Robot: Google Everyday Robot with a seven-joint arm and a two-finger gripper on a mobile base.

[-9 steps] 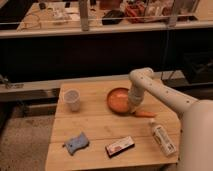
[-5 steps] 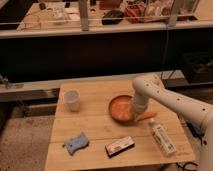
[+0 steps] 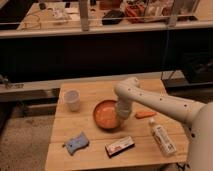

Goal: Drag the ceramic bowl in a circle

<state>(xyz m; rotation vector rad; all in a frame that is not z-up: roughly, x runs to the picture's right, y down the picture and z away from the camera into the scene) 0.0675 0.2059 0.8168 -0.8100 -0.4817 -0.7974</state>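
A white robot arm reaches in from the right, bends at an elbow over the far half of a wooden table, and points its wrist straight down. The gripper sits inside the right rim of the ceramic bowl; I cannot tell how the jaws stand. The bowl rests near the table's middle. A white cup stands to its left, a small orange item lies just right, and a packet lies close in front. A blue cloth and a white bottle lie nearer the front edge. Bare wood lies behind the bowl.
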